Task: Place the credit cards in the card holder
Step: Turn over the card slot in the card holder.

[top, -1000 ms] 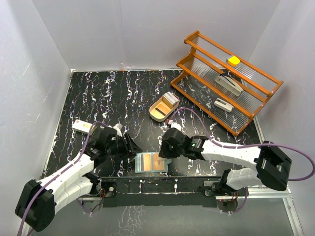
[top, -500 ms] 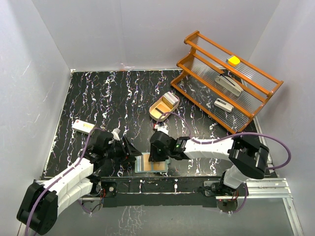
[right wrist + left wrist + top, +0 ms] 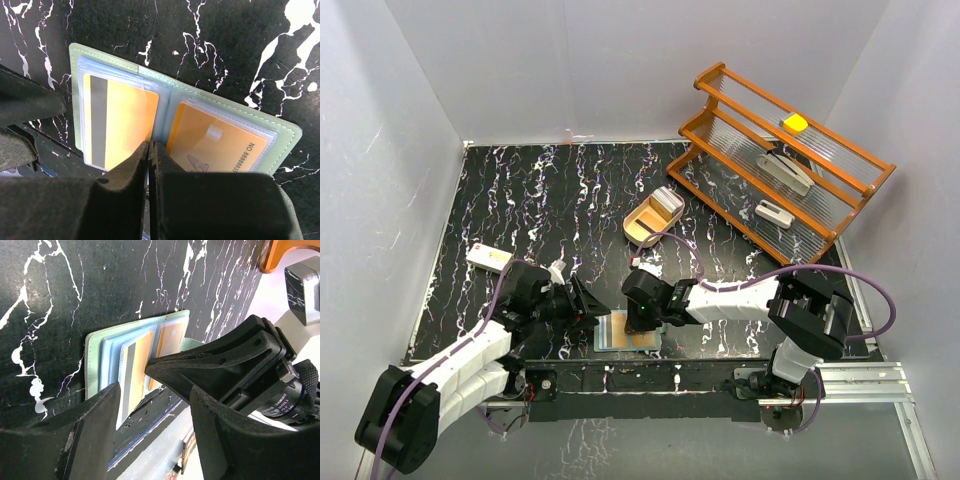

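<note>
The teal-green card holder [image 3: 616, 331] lies open at the table's near edge. It also shows in the left wrist view [image 3: 94, 360] and the right wrist view [image 3: 282, 131]. One orange credit card [image 3: 125, 117] with a dark stripe sits in its left pocket, and another [image 3: 215, 142] sits in its right pocket. Both cards show in the left wrist view [image 3: 140, 357]. My right gripper [image 3: 638, 320] is shut, and its tips [image 3: 150, 146] rest at the holder's centre fold. My left gripper [image 3: 588, 318] is open and empty just left of the holder [image 3: 155, 395].
An oval tan wooden tray [image 3: 642, 225] holding a pale stack stands behind the holder. An orange rack [image 3: 780, 165] with several small items fills the back right. A white object [image 3: 488, 257] lies at the left. The table's front edge runs just below the holder.
My right gripper has moved left and down onto the middle of the open holder. My left gripper has stayed just left of the holder.
</note>
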`<state>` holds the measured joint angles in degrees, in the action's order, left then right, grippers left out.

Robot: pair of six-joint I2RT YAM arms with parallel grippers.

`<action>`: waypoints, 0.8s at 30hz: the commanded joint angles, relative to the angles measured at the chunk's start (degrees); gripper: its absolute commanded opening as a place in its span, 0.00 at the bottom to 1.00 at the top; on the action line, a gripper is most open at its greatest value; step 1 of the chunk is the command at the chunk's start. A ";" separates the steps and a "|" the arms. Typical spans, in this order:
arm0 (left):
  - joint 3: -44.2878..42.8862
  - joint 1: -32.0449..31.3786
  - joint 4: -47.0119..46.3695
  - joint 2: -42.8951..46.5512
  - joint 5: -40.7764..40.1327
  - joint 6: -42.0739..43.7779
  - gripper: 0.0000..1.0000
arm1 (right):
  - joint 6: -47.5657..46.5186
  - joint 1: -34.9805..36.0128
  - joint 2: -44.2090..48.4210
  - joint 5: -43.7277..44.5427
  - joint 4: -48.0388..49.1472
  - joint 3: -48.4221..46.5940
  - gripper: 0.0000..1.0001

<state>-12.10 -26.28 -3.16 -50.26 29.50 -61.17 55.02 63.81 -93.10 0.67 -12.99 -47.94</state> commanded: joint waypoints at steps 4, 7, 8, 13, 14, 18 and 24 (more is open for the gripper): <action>0.58 0.47 -2.27 -0.78 3.16 -0.51 0.57 | 0.18 0.96 -2.40 1.57 0.34 -0.49 0.01; 0.58 0.44 -2.10 -0.96 3.11 -0.30 0.58 | 0.26 1.03 -2.44 1.68 0.40 -0.32 0.01; 0.68 0.44 -2.49 -1.00 3.11 -0.13 0.58 | 0.26 1.01 -2.37 1.70 0.42 -0.27 0.01; 1.37 0.44 -3.75 -1.95 3.37 -0.44 0.58 | 0.26 1.14 -1.90 1.76 0.60 0.14 0.01; 1.37 0.44 -3.90 -2.32 3.37 -0.34 0.58 | 0.34 1.14 -1.78 1.86 0.60 0.25 0.00; 1.59 0.45 -4.67 -3.51 3.54 -0.18 0.58 | 0.43 1.23 -1.61 1.92 0.79 0.43 0.00; 2.57 0.44 -9.05 -4.41 5.24 -2.21 0.59 | 0.44 1.32 -1.25 1.82 1.04 0.57 0.00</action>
<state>-10.26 -26.22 -8.84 -54.52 31.81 -61.84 55.29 64.14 -93.25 1.34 -12.97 -47.92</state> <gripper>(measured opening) 0.585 0.009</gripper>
